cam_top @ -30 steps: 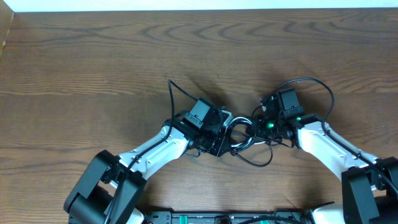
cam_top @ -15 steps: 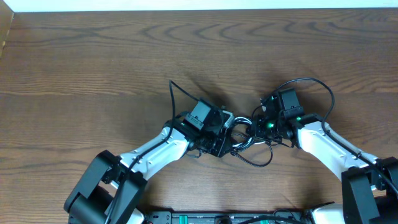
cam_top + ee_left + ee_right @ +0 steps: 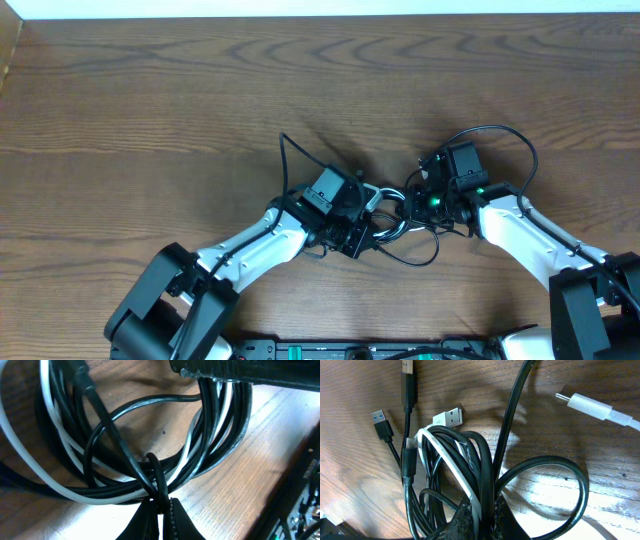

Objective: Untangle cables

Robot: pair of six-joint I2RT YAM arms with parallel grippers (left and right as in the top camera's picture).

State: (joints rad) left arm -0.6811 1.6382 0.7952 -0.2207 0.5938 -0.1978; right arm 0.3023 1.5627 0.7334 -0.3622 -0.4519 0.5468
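Cables (image 3: 392, 222) lie bunched mid-table between my two arms. My left gripper (image 3: 160, 512) is pinched shut on one black loop, and my right gripper (image 3: 481, 512) clamps black strands beside the white cord (image 3: 442, 457). I'd pull apart slowly, keeping low. Farther out, loose USB plugs (image 3: 447, 417) could snag in the loops on the wooden table (image 3: 150, 100).

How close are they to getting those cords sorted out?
Hardly begun. Nothing looks done: the cables lie in one knotted bundle, the white cable threaded through the black ones. In hand: the left jaws are pinched shut on a black loop, and the right jaws are clamped on strands at the bundle's other side. Left: pulling every cord free and apart.
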